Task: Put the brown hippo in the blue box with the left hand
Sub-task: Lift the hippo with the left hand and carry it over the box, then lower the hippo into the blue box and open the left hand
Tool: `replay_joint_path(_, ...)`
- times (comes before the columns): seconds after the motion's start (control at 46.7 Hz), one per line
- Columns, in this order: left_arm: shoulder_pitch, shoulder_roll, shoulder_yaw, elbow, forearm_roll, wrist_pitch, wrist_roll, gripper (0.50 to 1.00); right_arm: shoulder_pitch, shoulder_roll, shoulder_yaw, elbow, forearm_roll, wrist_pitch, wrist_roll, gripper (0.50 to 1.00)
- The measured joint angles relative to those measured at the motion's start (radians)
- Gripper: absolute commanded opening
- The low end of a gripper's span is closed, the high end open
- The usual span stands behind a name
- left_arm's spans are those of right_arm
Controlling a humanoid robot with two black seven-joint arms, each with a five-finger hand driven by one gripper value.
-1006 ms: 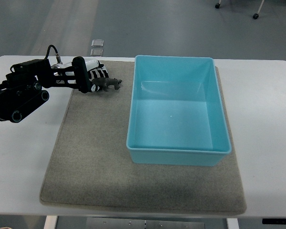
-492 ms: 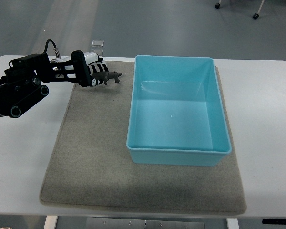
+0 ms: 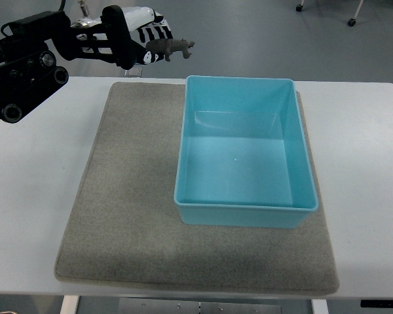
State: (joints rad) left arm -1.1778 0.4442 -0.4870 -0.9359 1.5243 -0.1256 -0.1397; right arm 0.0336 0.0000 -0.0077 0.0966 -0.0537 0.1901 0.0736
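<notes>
Item: brown hippo [image 3: 169, 47]; clamped in the fingers of my left hand [image 3: 139, 39]; held up in the air, off the grey mat [image 3: 131, 196], near the far left corner of the blue box [image 3: 245, 210] but not over it. Grasp and lift: done. Outstanding, by my reckoning: carry rightward over the box; lower; release. Box: nothing inside.

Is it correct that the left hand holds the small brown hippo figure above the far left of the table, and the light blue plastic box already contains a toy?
Not quite. The top view shows the light blue plastic box empty. The rest holds: the left hand grips the small brown hippo figure above the far left of the table.
</notes>
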Motion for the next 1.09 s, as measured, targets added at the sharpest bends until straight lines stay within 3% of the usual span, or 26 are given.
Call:
replay_joint_path(0.321,0.001,-0.055,0.019,-0.172,0.003,-0.035,0.0,0.5,0.0,0.0,0.0,0.0,0.0,0.0,0.0,0.936)
replay_joint_path(0.514,0.015,-0.121,0.045,-0.179,0.005,-0.088,0.0,0.5,0.0,0.0,0.0,0.0,0.0,0.0,0.0,0.936)
replay_joint_path(1.091,0.049,-0.203,0.233,-0.161,0.022,-0.087,0.0,0.5,0.0,0.0,0.0,0.0,0.0,0.0,0.0,0.936)
